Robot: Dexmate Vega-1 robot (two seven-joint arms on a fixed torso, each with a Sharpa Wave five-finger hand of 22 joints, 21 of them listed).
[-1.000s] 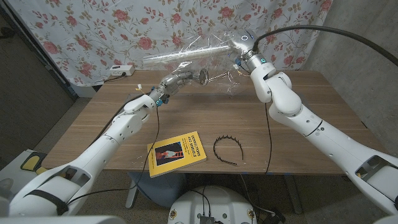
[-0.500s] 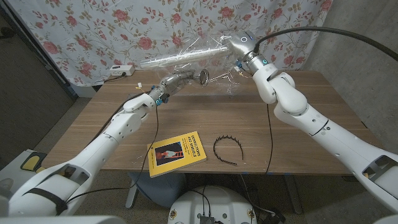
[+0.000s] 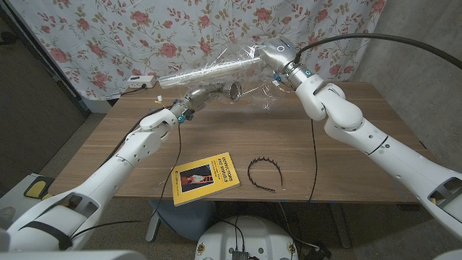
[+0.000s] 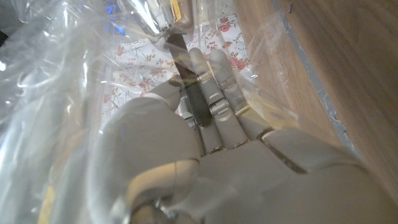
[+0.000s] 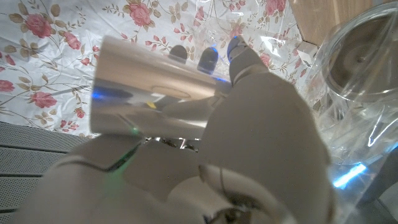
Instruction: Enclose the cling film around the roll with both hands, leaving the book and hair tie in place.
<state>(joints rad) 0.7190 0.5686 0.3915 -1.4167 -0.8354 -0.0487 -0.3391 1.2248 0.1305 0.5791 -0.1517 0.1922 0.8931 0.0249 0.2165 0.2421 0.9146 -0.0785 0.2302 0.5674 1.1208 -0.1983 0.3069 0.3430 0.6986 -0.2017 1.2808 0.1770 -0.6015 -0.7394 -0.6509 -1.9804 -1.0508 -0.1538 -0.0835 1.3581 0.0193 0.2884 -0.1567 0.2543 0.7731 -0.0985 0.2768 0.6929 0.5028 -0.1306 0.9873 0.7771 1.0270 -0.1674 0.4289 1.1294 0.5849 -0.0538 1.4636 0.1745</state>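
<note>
1. Now the right hand (image 3: 273, 52) sits a bit further left than a second ago, and the roll (image 3: 206, 70) tips with it, its far end pointing down to the left.
2. The left hand (image 3: 206, 93) has hardly moved.
3. The right hand holds one end of the roll up in the air, above the back of the counter (image 3: 108, 144), with its fingers wrapped around the shiny tube (image 5: 155, 87).
4. The cling film (image 3: 253, 90) hangs down from the roll between the two hands.
5. The left hand is just under the roll, and its fingers (image 4: 214, 93) are gripping the dark handle of a round metal utensil.
6. The book (image 3: 205, 178) and the hair tie (image 3: 264, 172) lie near the front of the counter, close to each other, well apart from both hands.
</note>
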